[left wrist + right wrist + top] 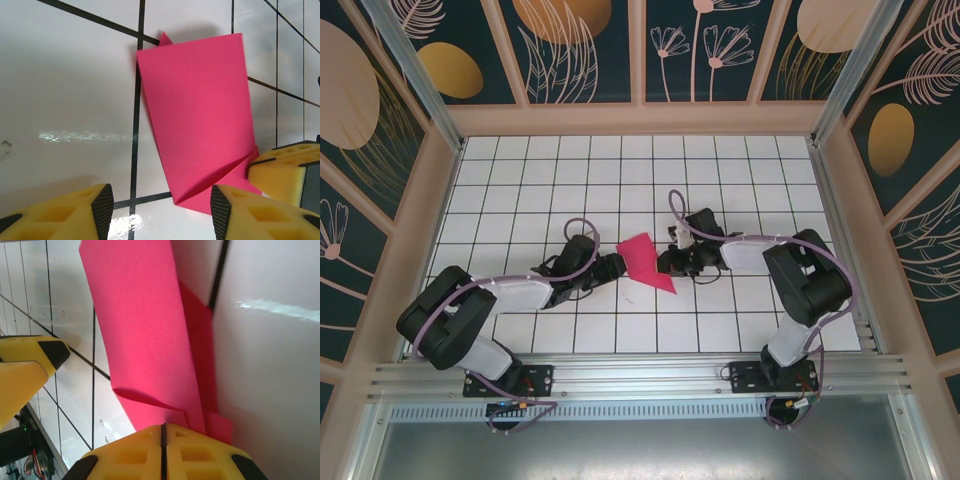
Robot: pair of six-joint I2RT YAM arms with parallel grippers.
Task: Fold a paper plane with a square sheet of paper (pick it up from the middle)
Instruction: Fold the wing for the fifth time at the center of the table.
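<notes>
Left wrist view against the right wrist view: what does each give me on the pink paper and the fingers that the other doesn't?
Left wrist: the paper seen broad and flat on the tiled table, a diagonal fold at its near corner, and the left gripper open at that corner. Right wrist: the right gripper with fingers shut together at the paper's edge, and overlapping layers along one long side. Both: the pink folded paper and the opposite arm's yellow fingers at the frame edge.

One folded pink paper (645, 262), two arms (510, 295) (760, 252), two hands, left hand (618, 265) and right hand (670, 263), one white tiled counter (520, 190)
</notes>
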